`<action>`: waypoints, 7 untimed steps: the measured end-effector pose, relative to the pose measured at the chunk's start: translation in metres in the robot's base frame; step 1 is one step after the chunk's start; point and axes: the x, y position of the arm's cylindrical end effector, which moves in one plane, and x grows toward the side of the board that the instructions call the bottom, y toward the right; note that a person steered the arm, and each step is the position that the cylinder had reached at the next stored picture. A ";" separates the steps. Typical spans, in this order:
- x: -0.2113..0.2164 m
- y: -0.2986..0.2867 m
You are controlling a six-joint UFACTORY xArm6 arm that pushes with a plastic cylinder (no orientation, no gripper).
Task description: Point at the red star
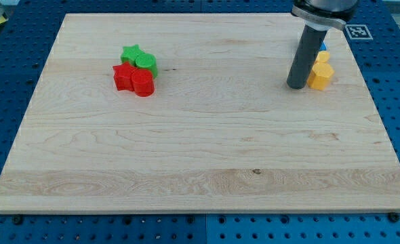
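The red star (123,76) lies at the view's upper left on the wooden board (200,156), touching a red round block (142,84) on its right. A green star (130,55) and a green round block (146,64) sit just above them in one tight cluster. My tip (296,86) rests on the board at the view's upper right, far to the right of the red star, right beside the yellow blocks.
Two yellow blocks (320,73) sit stacked close together just right of my tip. A blue block (324,47) is mostly hidden behind the rod. A blue pegboard table (10,74) surrounds the board.
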 end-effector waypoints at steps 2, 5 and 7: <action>-0.003 0.017; -0.002 0.011; 0.046 0.011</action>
